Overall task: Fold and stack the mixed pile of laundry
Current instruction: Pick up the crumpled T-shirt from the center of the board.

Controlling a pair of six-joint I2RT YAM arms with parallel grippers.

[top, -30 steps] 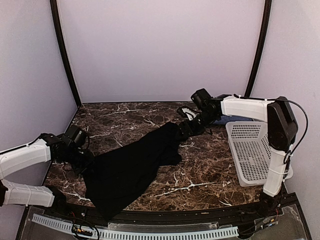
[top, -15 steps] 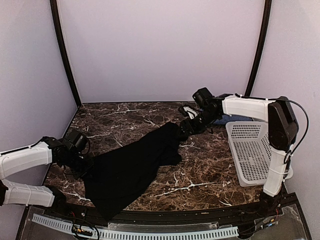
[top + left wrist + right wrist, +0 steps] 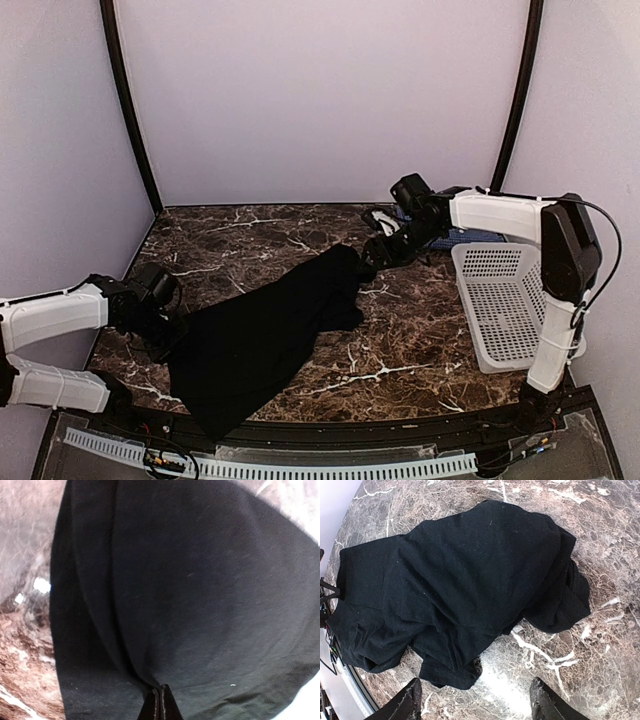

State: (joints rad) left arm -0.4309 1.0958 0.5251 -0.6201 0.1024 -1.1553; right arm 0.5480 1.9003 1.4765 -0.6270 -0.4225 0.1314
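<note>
- Spreading the black garment flat looks like the step in hand. The marble surface [image 3: 250, 235] shows bare stone behind and to the left of it, so the cloth is best drawn that way.
- The black garment [image 3: 265, 335] lies in a long diagonal from the near-left edge toward the middle back. It is wrinkled along its length and bunched over itself at the far end, and that lump should be opened before any fold is tried.
- The white basket [image 3: 505, 310] sits at the right, apart from the garment. Pulls should run clear of its rim.
- Only a sliver of the blue-checked shirt [image 3: 465, 241] shows, behind the right arm at the basket's far corner. I judge it can wait.
- The left gripper [image 3: 168, 325] is pinched tight on the garment's near-left edge, with cloth caught between the closed tips. It should serve as the anchor, kept low.
- The right gripper [image 3: 477, 702] is spread wide and holds nothing, hanging over the bunched far end. It should close on one outer edge, not the whole wad, then draw away from the left to take out the slack.
</note>
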